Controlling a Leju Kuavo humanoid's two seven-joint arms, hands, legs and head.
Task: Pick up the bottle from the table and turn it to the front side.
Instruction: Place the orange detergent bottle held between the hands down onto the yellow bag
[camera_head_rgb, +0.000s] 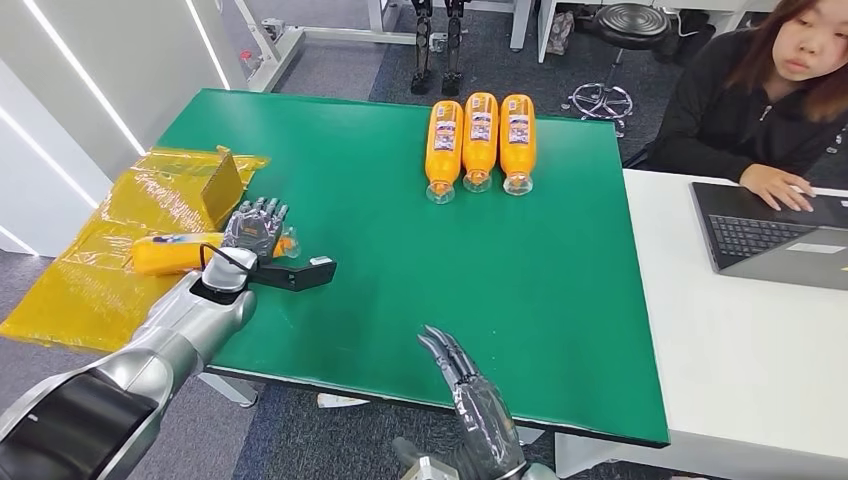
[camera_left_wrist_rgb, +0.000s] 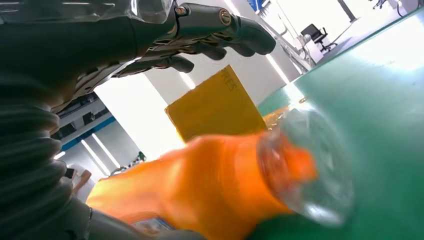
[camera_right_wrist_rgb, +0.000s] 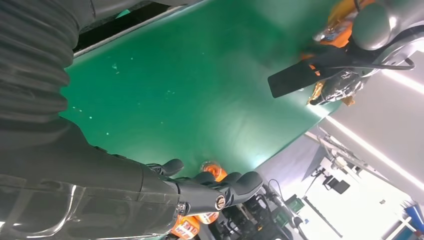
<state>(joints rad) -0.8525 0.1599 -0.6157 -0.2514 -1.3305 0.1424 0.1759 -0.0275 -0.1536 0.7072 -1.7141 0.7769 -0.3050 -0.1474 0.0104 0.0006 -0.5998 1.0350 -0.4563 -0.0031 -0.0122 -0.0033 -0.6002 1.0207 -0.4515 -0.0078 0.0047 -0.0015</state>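
An orange bottle (camera_head_rgb: 170, 253) with a clear cap lies on its side at the left edge of the green table (camera_head_rgb: 450, 280). My left hand (camera_head_rgb: 255, 228) hovers over its cap end with the fingers spread. In the left wrist view the fingers (camera_left_wrist_rgb: 220, 30) stretch above the bottle (camera_left_wrist_rgb: 215, 185) with a gap between them, so I see no grip. My right hand (camera_head_rgb: 470, 395) is at the table's front edge, fingers straight and holding nothing. Three more orange bottles (camera_head_rgb: 480, 140) lie side by side at the far middle, caps toward me.
A yellow plastic sheet (camera_head_rgb: 90, 270) and a yellow box (camera_head_rgb: 215, 185) lie on the left part of the table, close to my left hand. A person sits at a laptop (camera_head_rgb: 780, 235) on the white table (camera_head_rgb: 740, 370) to the right.
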